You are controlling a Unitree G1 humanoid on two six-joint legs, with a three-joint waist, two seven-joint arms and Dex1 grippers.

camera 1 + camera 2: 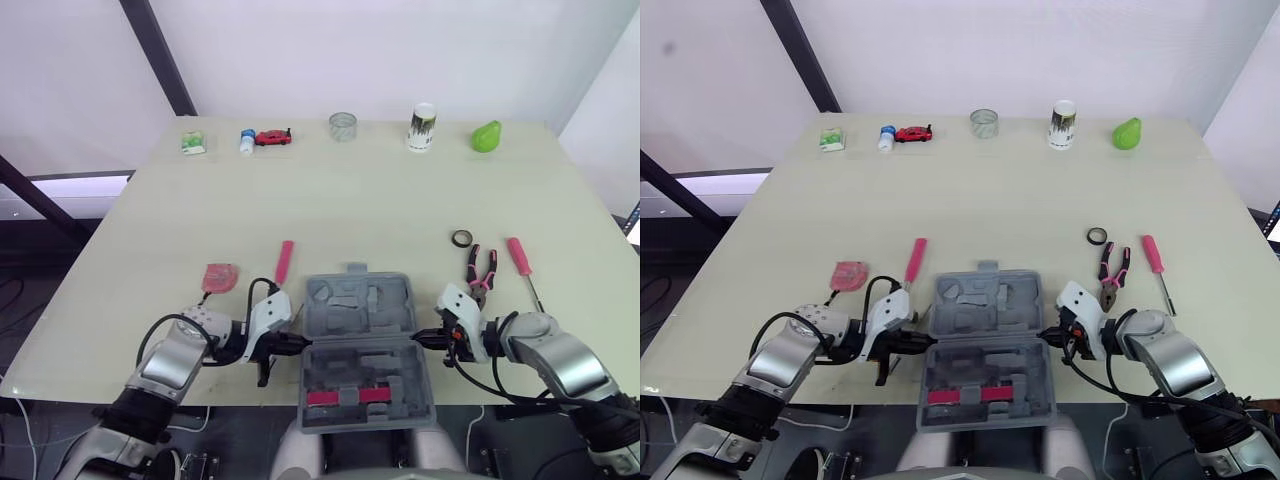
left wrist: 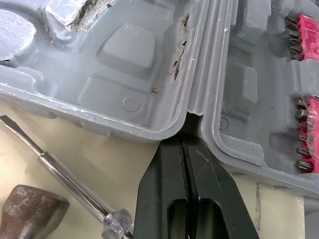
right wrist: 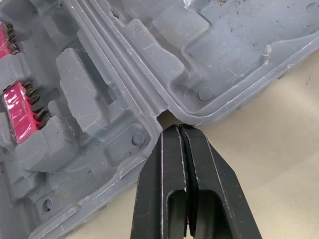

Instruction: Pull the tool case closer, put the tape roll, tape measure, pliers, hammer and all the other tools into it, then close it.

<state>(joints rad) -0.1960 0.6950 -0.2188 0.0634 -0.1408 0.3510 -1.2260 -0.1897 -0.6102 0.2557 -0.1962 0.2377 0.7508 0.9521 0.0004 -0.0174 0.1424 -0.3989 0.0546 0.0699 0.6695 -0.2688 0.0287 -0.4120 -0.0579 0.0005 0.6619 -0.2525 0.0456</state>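
Observation:
The grey tool case lies open at the table's front edge, with pink bit strips in its near half. My left gripper is shut, its tips pressed into the hinge notch on the case's left side. My right gripper is shut at the matching notch on the right. A pink tape measure and a pink-handled hammer lie left of the case. The tape roll, pliers and a pink screwdriver lie to its right.
Along the back edge stand a green packet, a small bottle with a red toy car, a glass, a can and a green pear. The hammer's dark head lies by my left gripper.

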